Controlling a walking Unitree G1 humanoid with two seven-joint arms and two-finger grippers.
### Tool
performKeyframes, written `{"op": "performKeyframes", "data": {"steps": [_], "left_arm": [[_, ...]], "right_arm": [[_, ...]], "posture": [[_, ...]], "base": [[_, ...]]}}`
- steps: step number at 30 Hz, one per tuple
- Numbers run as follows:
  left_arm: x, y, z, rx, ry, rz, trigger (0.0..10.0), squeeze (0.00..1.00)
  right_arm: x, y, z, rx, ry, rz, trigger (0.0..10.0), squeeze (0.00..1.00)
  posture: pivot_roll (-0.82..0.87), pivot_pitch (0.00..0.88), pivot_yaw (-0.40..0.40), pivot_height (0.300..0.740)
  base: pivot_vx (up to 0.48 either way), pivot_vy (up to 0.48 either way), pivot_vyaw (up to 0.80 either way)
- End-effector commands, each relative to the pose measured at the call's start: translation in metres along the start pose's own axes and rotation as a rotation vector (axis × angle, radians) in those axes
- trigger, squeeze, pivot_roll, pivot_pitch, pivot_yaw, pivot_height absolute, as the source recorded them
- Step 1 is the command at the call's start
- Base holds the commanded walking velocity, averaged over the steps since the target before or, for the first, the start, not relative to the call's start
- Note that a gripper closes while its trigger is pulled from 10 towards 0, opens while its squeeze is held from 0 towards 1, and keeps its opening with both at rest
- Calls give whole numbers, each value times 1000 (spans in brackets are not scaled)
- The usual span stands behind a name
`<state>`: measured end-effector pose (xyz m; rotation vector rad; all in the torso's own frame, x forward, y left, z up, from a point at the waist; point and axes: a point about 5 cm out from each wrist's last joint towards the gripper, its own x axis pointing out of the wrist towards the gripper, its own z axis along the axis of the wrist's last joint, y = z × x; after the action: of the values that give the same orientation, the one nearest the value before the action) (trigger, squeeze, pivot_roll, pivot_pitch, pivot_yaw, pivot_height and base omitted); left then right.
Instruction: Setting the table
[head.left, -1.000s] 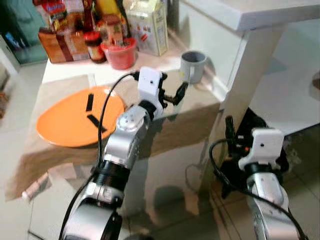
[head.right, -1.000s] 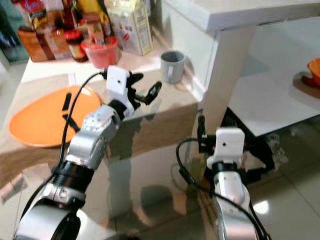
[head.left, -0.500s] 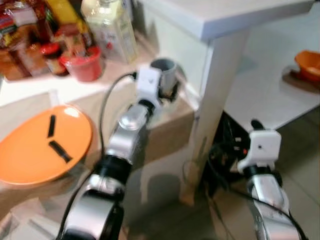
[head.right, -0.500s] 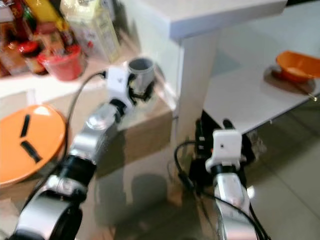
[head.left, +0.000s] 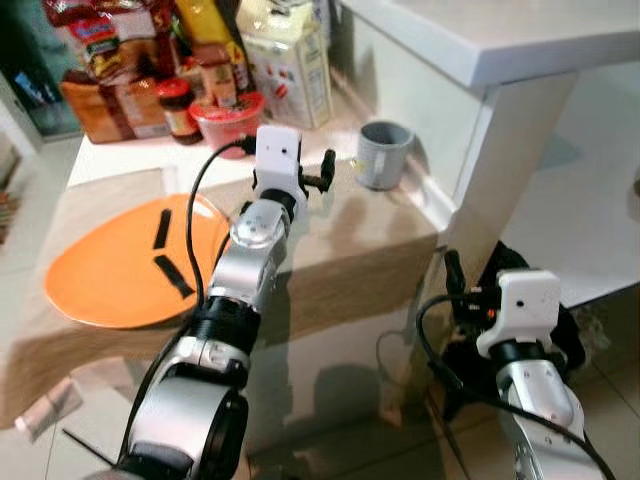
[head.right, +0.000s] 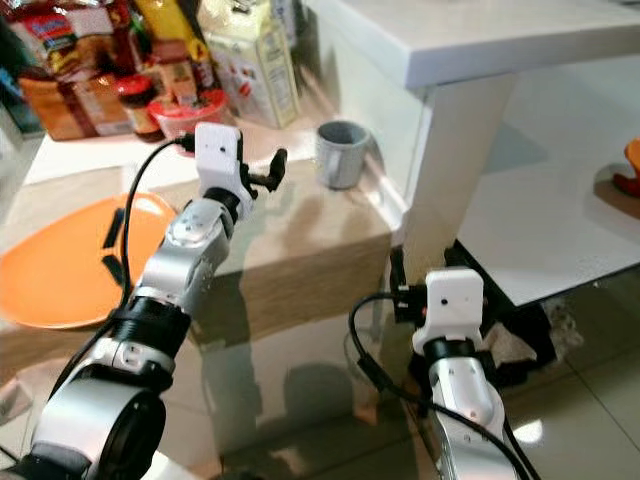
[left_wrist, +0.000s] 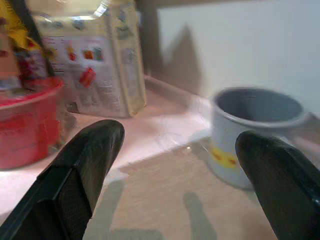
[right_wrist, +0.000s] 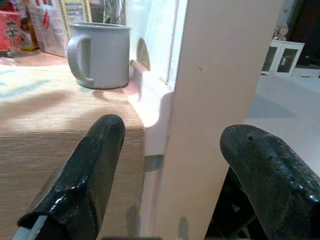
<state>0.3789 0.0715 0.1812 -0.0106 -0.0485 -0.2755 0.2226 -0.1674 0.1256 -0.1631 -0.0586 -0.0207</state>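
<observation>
A grey mug (head.left: 384, 153) stands upright at the back right corner of the counter, on the edge of a beige mat (head.left: 340, 235). My left gripper (head.left: 322, 172) hovers over the mat a short way left of the mug, open and holding nothing; the left wrist view has the mug (left_wrist: 255, 130) just ahead of one finger. An orange plate (head.left: 120, 265) with two dark strips on it lies at the mat's left end. My right gripper (right_wrist: 170, 135) is open and low beside the counter's front corner, roughly level with the mug (right_wrist: 100, 55).
Food packets, a jar, a red tub (head.left: 228, 118) and a carton (head.left: 285, 55) crowd the counter's back. A thick white post (head.left: 500, 150) rises right of the mug, with a lower white table (head.left: 590, 220) beyond it. Dark cables (head.left: 520, 260) lie on the floor there.
The camera swung right and back again. My left gripper, close against the mug half a second ago, now sits a little left of it. The mug has stayed in place.
</observation>
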Motion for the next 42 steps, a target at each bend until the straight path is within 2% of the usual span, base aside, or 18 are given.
{"op": "performKeyframes", "data": {"steps": [1,3,5,8,9,11,18,25,29,38,42], "left_arm": [[4,-2,1,26,27,-3,10000,0],[4,-3,0,26,36,-2,10000,0],[5,-14,1,3,62,-50,10000,0],[2,-28,3,10,60,-117,10000,0],[2,-28,3,10,60,-117,10000,0],[-2,-40,-2,11,78,-162,10000,0],[-2,-56,-11,-17,133,-199,10000,0],[0,-57,-15,7,167,-161,10000,0],[0,-59,-13,-10,160,-155,10000,0],[5,-68,-3,-8,130,-202,10000,0],[10,-67,-1,3,129,-202,10000,0]], "right_arm": [[0,-1,1,6,9,2,10000,0],[-1,-1,0,6,10,3,10000,0],[-1,0,-1,3,16,7,10000,0],[-2,-1,-2,1,21,8,10000,0],[-2,-1,-2,1,21,8,10000,0],[-3,-1,-3,0,27,7,10000,0],[-7,3,-3,7,37,6,10000,0],[-17,2,-4,7,57,-3,10000,0],[-24,0,-5,3,74,-11,10000,0],[-48,-4,-9,17,113,-17,10000,0],[-53,-3,-10,18,131,-26,10000,0]], "posture": [[-33,0,78,740],[-32,0,77,740],[-33,0,76,740],[-32,0,77,740],[-32,0,77,740],[-36,0,80,740],[-58,0,95,740],[-79,0,102,740],[-90,0,103,740],[-112,0,124,740],[-122,0,133,740]], "base": [[0,0,0],[0,0,0],[0,0,0],[0,0,0],[0,0,0],[0,0,0],[0,0,0],[0,0,0],[0,0,0],[0,0,0],[0,0,0]]}}
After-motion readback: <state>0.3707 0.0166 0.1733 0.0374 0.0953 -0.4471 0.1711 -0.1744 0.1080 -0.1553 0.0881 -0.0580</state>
